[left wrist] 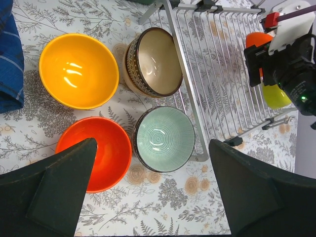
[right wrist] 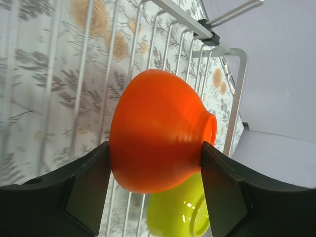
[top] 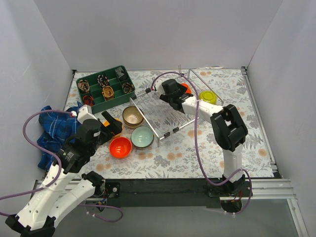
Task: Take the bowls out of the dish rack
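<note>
Red-orange bowl (right wrist: pixel 158 128) gripped at the dish rack (top: pixel 158 116); four other bowls (left wrist: pixel 164 138) already out.
My right pincer (right wrist: pixel 155 148) is clamped on it, lime green bowl (right wrist: pixel 177 212) just beside. My left pincer (left wrist: pixel 152 145) hangs wide apart, empty, above the four on the surface (top: pixel 197 153). I judge two left.

Right gripper (top: pixel 174 97) sits over dish rack (top: pixel 159 118), red-orange bowl (top: pixel 186 88) peeking out just beside it. Lime green bowl (top: pixel 208 96) at rack's right side. Left of rack: beige bowl (top: pixel 132 116), grey-green bowl (top: pixel 142 137), second red-orange bowl (top: pixel 120 147), left gripper (top: pixel 112 129).
</note>
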`<state>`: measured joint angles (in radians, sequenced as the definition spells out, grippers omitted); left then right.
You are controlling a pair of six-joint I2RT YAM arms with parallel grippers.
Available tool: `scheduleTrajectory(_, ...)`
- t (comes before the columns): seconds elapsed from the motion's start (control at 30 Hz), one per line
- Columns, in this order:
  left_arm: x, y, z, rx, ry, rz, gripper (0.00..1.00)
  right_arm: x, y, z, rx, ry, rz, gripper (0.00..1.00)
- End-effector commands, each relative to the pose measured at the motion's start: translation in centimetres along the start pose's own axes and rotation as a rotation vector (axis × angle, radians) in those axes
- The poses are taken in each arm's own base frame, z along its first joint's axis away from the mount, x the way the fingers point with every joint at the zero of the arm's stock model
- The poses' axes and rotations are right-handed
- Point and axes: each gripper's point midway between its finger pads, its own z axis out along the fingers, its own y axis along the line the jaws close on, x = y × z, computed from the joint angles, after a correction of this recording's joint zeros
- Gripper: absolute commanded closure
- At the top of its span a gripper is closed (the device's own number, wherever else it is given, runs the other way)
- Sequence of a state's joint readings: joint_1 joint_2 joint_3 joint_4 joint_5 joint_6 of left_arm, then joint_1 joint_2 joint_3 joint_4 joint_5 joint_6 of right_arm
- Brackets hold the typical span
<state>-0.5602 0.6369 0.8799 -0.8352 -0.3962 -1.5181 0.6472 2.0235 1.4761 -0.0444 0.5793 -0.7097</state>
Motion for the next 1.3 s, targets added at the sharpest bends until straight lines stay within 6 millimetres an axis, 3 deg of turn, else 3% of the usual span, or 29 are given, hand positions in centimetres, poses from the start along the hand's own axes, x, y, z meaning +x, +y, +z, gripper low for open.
scheduleTrajectory(0.0, 0.4, -0.3, 0.3, 0.043, 0.002, 0.046, 0.02, -3.7, -1.2, -5.3, -0.027, -0.115, 0.145, 0.76)
scheduleTrajectory(0.03, 0.3, -0.6, 0.4, 0.057, -0.003, 0.051, 0.02, -4.4, -1.5, -6.6, -0.042, -0.143, 0.216, 0.77)
scheduleTrajectory(0.1, 0.9, -0.8, 0.6, 0.080, 0.015, 0.070, 0.02, -5.4, -0.1, -8.4, -0.119, -0.178, 0.264, 0.77)
scheduleTrajectory(0.13, 0.8, -1.3, 0.7, 0.102, 0.011, 0.069, 0.02, -6.2, -0.6, -9.9, -0.137, -0.216, 0.300, 0.78)
scheduleTrajectory(0.3, 1.7, -3.4, 0.9, 0.228, 0.041, 0.109, 0.02, -8.7, 2.6, -15.8, -0.394, -0.335, 0.537, 0.80)
scheduleTrajectory(0.37, 1.9, -4.1, 1.1, 0.269, 0.040, 0.118, 0.02, -10.0, 3.1, -19.0, -0.522, -0.399, 0.637, 0.80)
scheduleTrajectory(0.5, 2.6, -5.2, 1.7, 0.313, 0.071, 0.146, 0.02, -10.7, 4.4, -23.1, -0.703, -0.456, 0.768, 0.79)
scheduleTrajectory(0.73, 3.7, -7.2, 2.3, 0.400, 0.119, 0.153, 0.02, -12.0, 4.4, -30.2, -0.963, -0.609, 0.937, 0.80)
scheduleTrajectory(0.83, 3.9, -7.8, 2.5, 0.429, 0.127, 0.139, 0.02, -12.5, 4.4, -32.4, -1.064, -0.663, 1.022, 0.79)
scheduleTrajectory(0.87, 4.5, -8.2, 2.3, 0.457, 0.157, 0.137, 0.02, -12.1, 5.1, -32.4, -1.090, -0.652, 1.052, 0.79)
scheduleTrajectory(1.07, 5.7, -8.7, 2.5, 0.501, 0.199, 0.120, 0.05, -12.5, 4.8, -34.3, -1.202, -0.712, 1.188, 0.79)
scheduleTrajectory(1.27, 6.5, -7.8, 3.2, 0.463, 0.214, 0.082, 0.20, -12.9, 5.2, -35.6, -1.322, -0.746, 1.243, 0.80)
